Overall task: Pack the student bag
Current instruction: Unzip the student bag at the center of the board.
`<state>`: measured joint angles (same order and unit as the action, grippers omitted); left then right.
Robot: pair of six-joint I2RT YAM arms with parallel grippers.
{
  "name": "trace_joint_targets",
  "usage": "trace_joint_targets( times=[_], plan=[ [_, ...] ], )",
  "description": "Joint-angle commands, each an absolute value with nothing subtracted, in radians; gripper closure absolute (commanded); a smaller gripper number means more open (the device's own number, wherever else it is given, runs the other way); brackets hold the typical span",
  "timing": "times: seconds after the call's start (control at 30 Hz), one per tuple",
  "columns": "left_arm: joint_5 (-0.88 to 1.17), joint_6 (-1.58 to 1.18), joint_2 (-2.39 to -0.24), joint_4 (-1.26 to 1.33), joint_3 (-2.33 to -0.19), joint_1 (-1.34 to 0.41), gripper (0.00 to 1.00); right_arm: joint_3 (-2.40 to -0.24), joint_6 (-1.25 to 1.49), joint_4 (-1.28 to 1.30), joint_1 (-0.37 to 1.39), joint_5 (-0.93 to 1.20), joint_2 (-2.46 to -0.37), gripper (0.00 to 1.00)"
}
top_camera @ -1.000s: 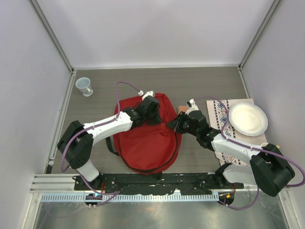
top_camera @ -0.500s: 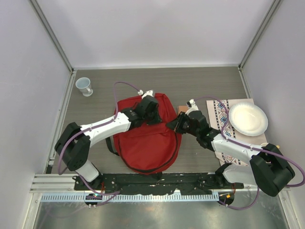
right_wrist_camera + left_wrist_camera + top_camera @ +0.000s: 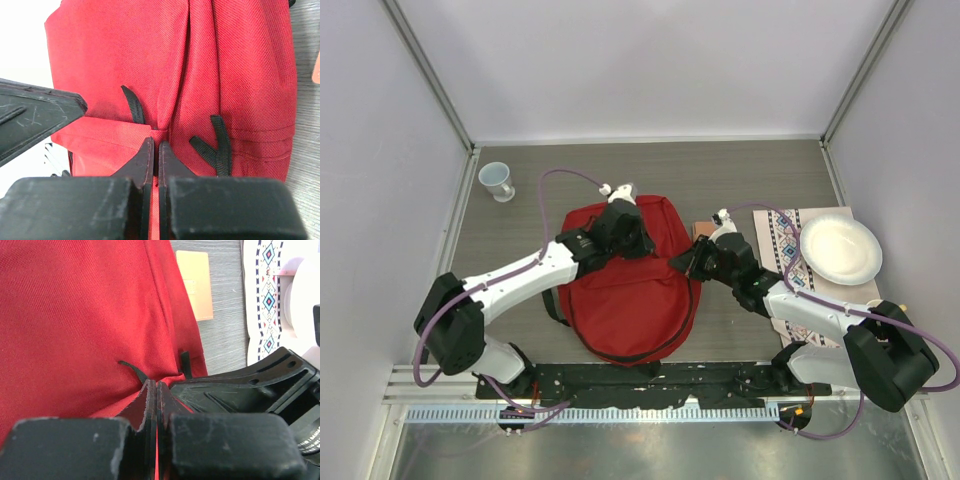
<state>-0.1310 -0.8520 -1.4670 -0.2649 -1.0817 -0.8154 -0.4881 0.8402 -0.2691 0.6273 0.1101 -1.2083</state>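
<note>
On student bag | left arm outstretched | right arm bent inward

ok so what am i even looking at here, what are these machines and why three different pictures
The left arm and right arm are robots bolted to the near edge of a table. One picture looks down from above; the other two come from a camera on each wrist. A red bag lies in the middle, a cup at the far left, and a tan card, a patterned mat and a white plate on it to the right. The left gripper and the right gripper are both shut, only the right one pinching a fold of the bag's fabric.
</note>
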Motion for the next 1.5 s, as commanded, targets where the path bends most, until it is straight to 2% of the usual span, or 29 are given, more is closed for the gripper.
trace_joint_targets(
  times=[0.0, 0.03, 0.1, 0.13, 0.17, 0.23, 0.33, 0.77, 0.97, 1.07, 1.3, 1.47],
  plan=[
    [-0.146, -0.845, -1.457, -0.245, -1.081, -0.810, 0.99, -0.486, 0.824, -0.287, 0.630, 0.109, -1.178, 0.99],
    [-0.150, -0.853, -1.474, -0.258, -1.089, -0.808, 0.87, -0.486, 0.824, -0.290, 0.630, 0.109, -1.177, 0.99],
    [-0.155, -0.882, -1.488, -0.281, -1.106, -0.808, 0.71, -0.488, 0.824, -0.293, 0.630, 0.110, -1.178, 0.99],
    [-0.150, -0.890, -1.497, -0.279, -1.108, -0.808, 0.58, -0.488, 0.824, -0.291, 0.629, 0.112, -1.177, 0.99],
    [-0.147, -0.896, -1.508, -0.275, -1.112, -0.808, 0.52, -0.488, 0.825, -0.293, 0.630, 0.112, -1.175, 0.99],
    [-0.152, -0.923, -1.517, -0.275, -1.114, -0.810, 0.43, -0.486, 0.824, -0.291, 0.630, 0.112, -1.172, 0.99],
    [-0.150, -0.949, -1.542, -0.293, -1.127, -0.808, 0.38, -0.485, 0.824, -0.290, 0.630, 0.110, -1.164, 0.99],
    [-0.118, -0.969, -1.680, -0.360, -1.250, -0.810, 0.35, -0.488, 0.821, -0.296, 0.630, 0.121, -1.175, 0.99],
    [-0.127, -0.973, -1.741, -0.460, -1.308, -0.808, 0.38, -0.479, 0.819, -0.308, 0.630, 0.118, -1.164, 0.99],
    [-0.132, -0.971, -1.762, -0.495, -1.331, -0.810, 0.42, -0.479, 0.812, -0.311, 0.632, 0.120, -1.160, 0.99],
    [-0.140, -0.951, -1.796, -0.554, -1.367, -0.813, 0.67, -0.482, 0.801, -0.307, 0.637, 0.110, -1.147, 0.99],
    [-0.130, -0.940, -1.812, -0.568, -1.381, -0.816, 0.77, -0.482, 0.801, -0.307, 0.643, 0.104, -1.141, 0.99]
  ],
)
